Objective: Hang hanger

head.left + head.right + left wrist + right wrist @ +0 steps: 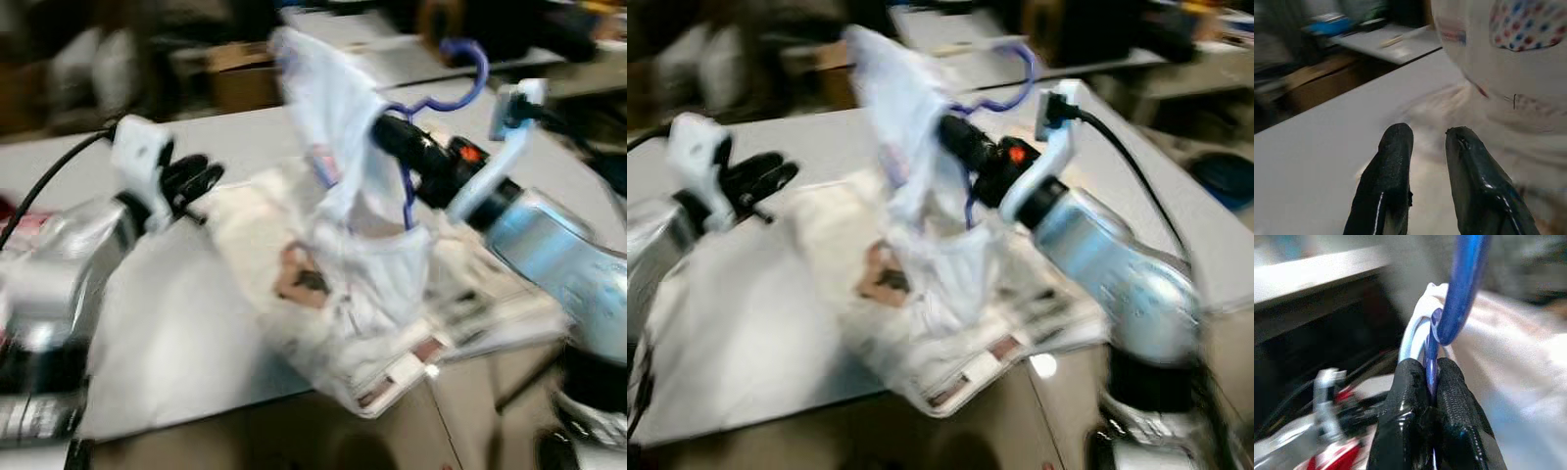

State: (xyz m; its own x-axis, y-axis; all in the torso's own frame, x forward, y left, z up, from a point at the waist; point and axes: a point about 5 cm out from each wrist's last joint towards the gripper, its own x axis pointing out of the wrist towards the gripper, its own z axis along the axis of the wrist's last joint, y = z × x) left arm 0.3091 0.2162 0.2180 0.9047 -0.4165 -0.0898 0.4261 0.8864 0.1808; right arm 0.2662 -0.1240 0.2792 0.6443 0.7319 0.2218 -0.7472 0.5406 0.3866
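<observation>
right pincer [1431,382] apparently around hanger [1462,289]

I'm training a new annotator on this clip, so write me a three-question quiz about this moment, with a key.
1. True or false: the right tool is shut on the blue hanger.
2. What hangs from the hanger?
A. A white garment
B. A black jacket
C. Nothing
3. Fill in: the left tool has its fingers ____ and holds nothing.

Key:
1. True. The right wrist view shows both fingers pressed on the blue wire.
2. A. The white garment drapes from it, lifted above the table and the cream printed clothes.
3. Apart. The left tool hovers over the table beside the garment.
</observation>
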